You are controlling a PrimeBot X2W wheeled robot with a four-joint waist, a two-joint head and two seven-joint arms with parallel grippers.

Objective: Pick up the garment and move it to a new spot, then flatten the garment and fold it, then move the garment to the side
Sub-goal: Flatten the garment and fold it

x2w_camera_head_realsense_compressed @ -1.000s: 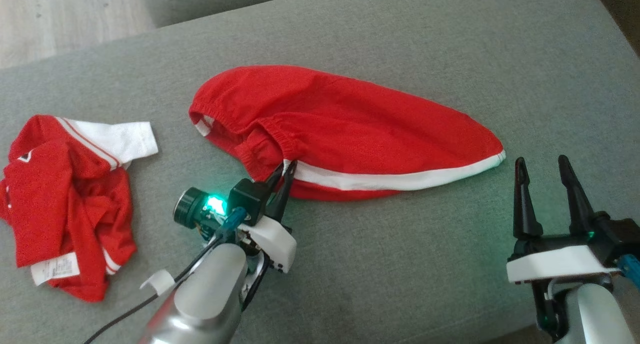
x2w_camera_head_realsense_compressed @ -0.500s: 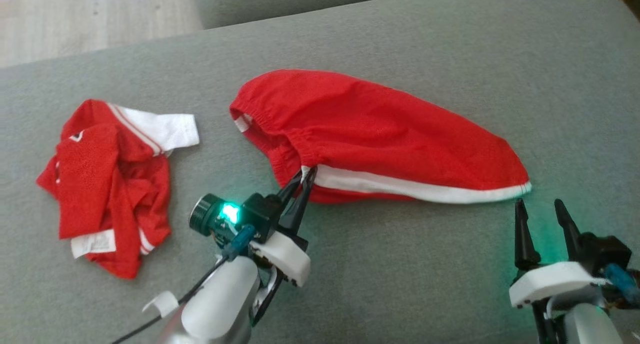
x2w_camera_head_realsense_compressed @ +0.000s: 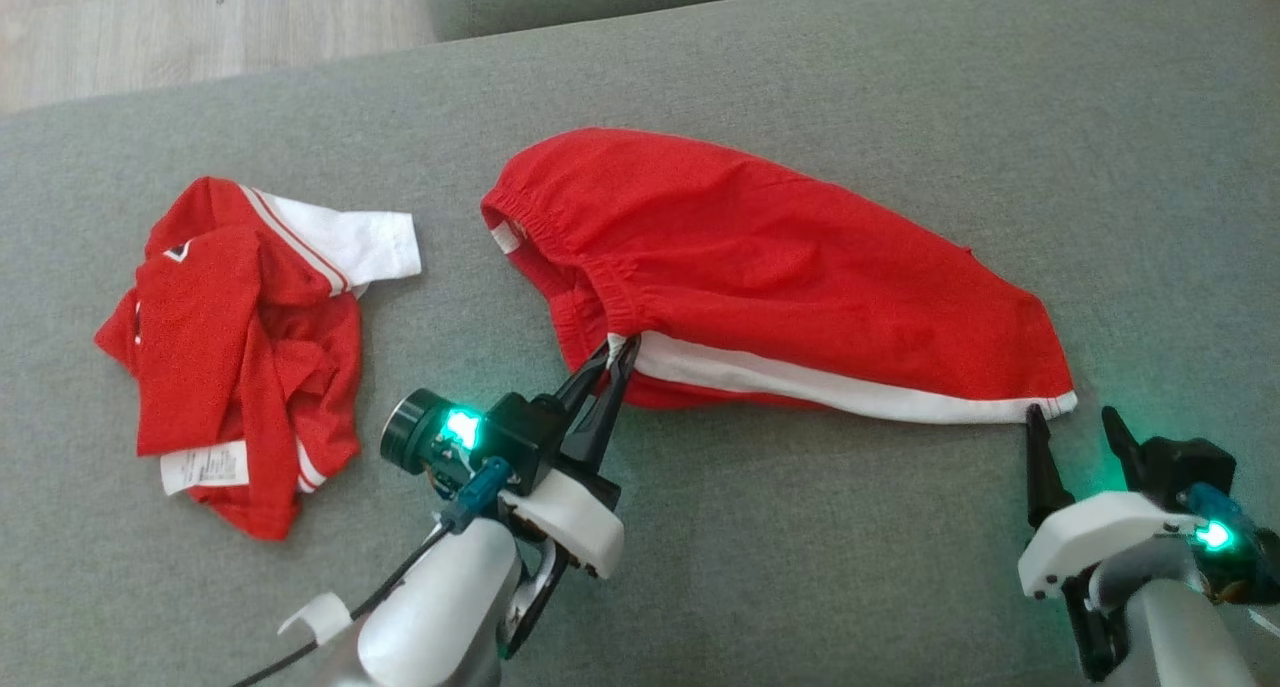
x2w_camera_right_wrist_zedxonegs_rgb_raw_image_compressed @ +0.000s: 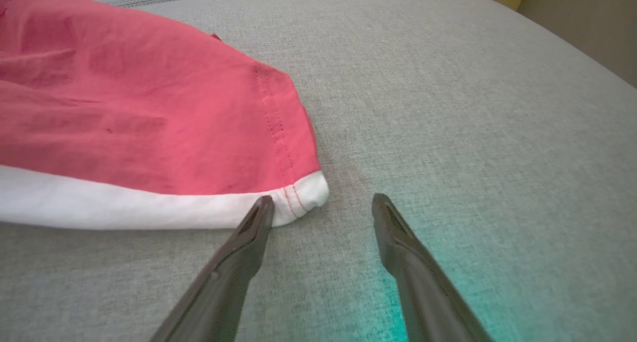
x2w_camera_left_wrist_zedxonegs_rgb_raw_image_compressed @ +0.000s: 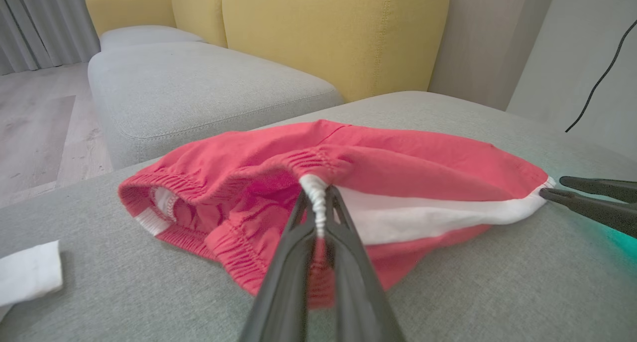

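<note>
The garment point(x2w_camera_head_realsense_compressed: 780, 267) is a pair of red shorts with a white side stripe, lying spread on the grey cushion point(x2w_camera_head_realsense_compressed: 800, 567). My left gripper point(x2w_camera_head_realsense_compressed: 617, 345) is shut on its elastic waistband where the white stripe begins; the left wrist view shows the pinched band between the fingertips of the left gripper point(x2w_camera_left_wrist_zedxonegs_rgb_raw_image_compressed: 316, 192), with the garment point(x2w_camera_left_wrist_zedxonegs_rgb_raw_image_compressed: 398, 153) behind. My right gripper point(x2w_camera_head_realsense_compressed: 1070, 415) stands open at the white hem corner on the right. In the right wrist view the corner of the garment point(x2w_camera_right_wrist_zedxonegs_rgb_raw_image_compressed: 124, 108) lies between the tips of the right gripper point(x2w_camera_right_wrist_zedxonegs_rgb_raw_image_compressed: 321, 200), its left fingertip point(x2w_camera_right_wrist_zedxonegs_rgb_raw_image_compressed: 261, 207) touching the hem.
A second red and white garment point(x2w_camera_head_realsense_compressed: 240, 347) lies crumpled on the cushion's left part. Wooden floor point(x2w_camera_head_realsense_compressed: 150, 17) shows beyond the far edge. Across a gap stand another grey seat point(x2w_camera_left_wrist_zedxonegs_rgb_raw_image_compressed: 189, 88) and a yellow backrest point(x2w_camera_left_wrist_zedxonegs_rgb_raw_image_compressed: 333, 33).
The head camera has shifted, sliding the scene rightward in the picture. My open right gripper has come down at the hem corner to straddle it. The left gripper keeps its hold.
</note>
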